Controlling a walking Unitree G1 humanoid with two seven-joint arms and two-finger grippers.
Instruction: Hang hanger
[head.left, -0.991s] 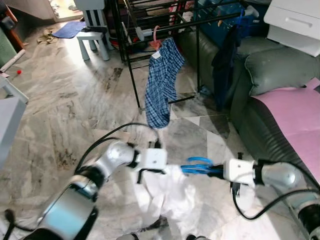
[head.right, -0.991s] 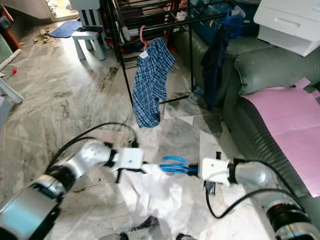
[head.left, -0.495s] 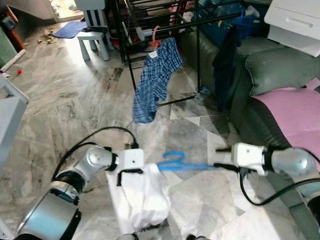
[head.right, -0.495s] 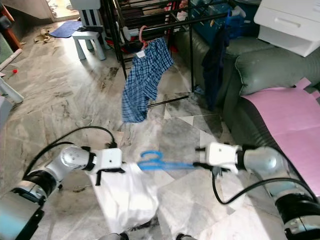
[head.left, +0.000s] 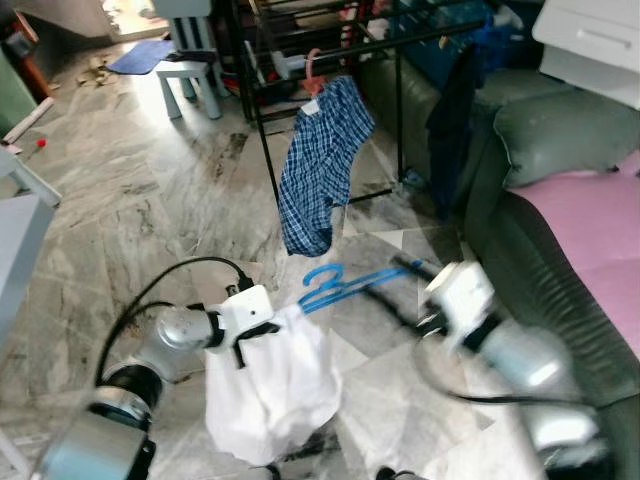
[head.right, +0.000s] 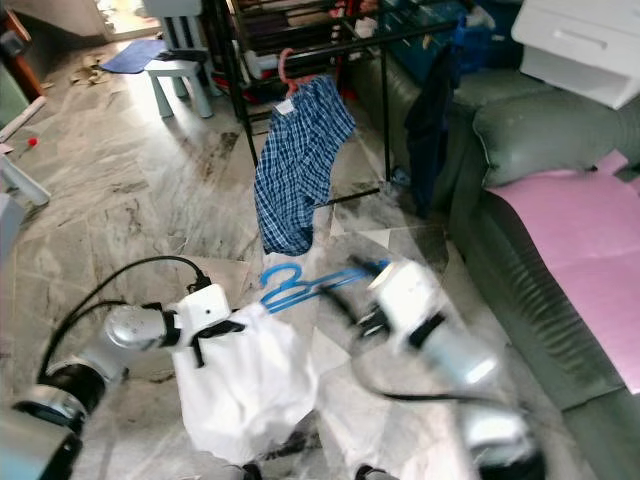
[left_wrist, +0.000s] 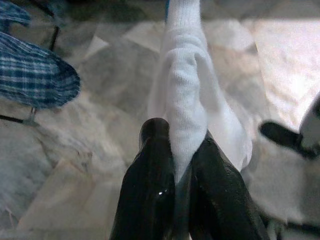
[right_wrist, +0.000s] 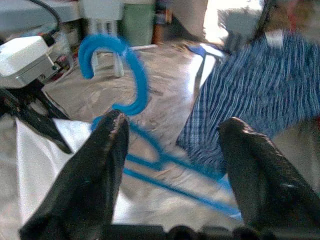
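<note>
A white garment (head.left: 268, 385) is pinched between the closed fingers of the left gripper (left_wrist: 177, 165), as seen in the left wrist view. The blue hanger (head.left: 335, 285) is seen above it, over the floor (head.left: 130, 200). The right gripper (right_wrist: 172, 145) is spread open, the hanger beyond its fingers; its arm is blurred in the eye views.

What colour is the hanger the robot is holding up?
Bright blue. The hanger shows best in the right wrist view.
</note>
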